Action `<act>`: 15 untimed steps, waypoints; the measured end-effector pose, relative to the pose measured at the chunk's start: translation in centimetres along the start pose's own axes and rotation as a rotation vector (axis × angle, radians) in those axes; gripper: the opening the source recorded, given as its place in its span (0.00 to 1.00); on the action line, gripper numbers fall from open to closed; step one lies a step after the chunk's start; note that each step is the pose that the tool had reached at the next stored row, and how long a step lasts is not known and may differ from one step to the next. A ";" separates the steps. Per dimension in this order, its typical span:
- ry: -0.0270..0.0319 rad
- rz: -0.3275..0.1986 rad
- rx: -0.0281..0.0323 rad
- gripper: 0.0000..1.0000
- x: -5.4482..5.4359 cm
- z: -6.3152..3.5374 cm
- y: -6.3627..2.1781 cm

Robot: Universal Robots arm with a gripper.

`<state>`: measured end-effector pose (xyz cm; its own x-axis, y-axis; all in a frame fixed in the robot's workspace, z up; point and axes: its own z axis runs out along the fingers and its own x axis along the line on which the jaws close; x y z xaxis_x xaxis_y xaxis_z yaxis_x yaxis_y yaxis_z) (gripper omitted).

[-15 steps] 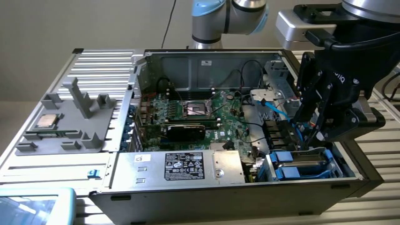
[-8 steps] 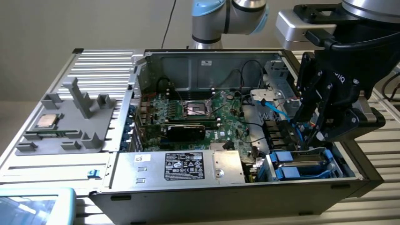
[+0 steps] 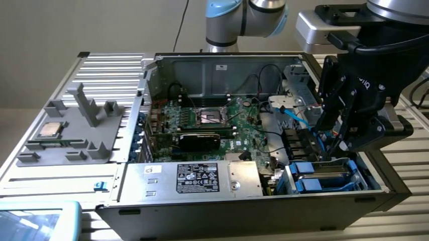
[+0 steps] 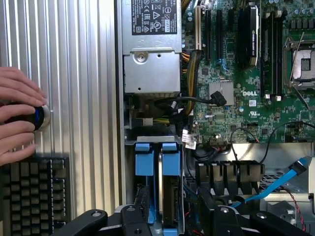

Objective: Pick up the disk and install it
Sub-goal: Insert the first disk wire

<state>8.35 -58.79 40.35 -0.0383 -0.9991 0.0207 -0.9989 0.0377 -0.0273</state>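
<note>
Both jaws spread, gripping nothing (hanging just above drive bay (image 4: 152, 139)); disk (image 4: 171, 164) seated there on edge, blue rails up.

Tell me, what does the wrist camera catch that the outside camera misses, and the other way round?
Wrist view's extras: a person's hand on a round knob, and a black keyboard beside the computer case. Exterior view's extras: the robot arm and a grey holder carrying a square chip. Shared by both: the motherboard, the silver box with a black label, and the disk with blue rails sitting in its bay.
</note>
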 end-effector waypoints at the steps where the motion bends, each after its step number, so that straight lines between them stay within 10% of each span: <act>1: 0.0000 0.000 0.0000 0.52 0.0 0.00 0.00; 15: 0.0002 0.002 -0.0032 0.52 -0.9 0.27 -3.29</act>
<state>11.67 -57.98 40.15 -0.0400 -0.9990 0.0209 -0.9989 0.0395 -0.0241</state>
